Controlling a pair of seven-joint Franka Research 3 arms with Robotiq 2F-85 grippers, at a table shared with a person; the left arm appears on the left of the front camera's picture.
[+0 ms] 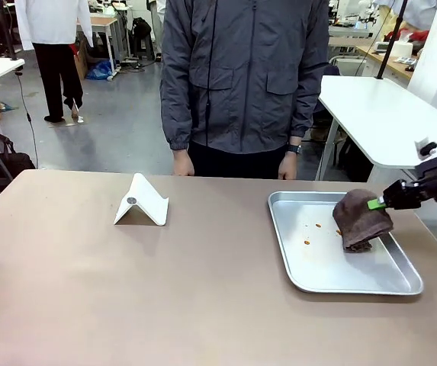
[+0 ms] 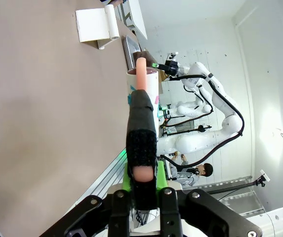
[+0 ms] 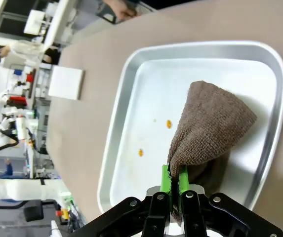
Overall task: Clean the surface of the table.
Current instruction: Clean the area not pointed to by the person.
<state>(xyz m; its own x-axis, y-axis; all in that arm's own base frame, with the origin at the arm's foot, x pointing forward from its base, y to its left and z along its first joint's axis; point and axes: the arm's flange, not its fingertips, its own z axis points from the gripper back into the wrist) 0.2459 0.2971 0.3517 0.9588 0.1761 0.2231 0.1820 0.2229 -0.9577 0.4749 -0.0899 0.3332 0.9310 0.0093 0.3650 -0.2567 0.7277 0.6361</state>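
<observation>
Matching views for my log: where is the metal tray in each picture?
Front: tray at right, holding the cloth.
Left wrist: tray a thin sliver at top centre, past the stand.
Right wrist: tray across the middle, under the cloth.
Shared landmark: the white stand beside the tray.

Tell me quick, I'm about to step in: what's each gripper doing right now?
Left gripper: closed on a pink and black stick.
Right gripper: closed on the brown cloth, over the tray.

I'm looking into a lab workshop: a white-topped rectangular worktable (image 1: 378, 114) at two o'clock, a cluttered wooden equipment bench (image 1: 390, 59) at one o'clock, bare grey concrete floor (image 1: 119, 130) at eleven o'clock.
</observation>
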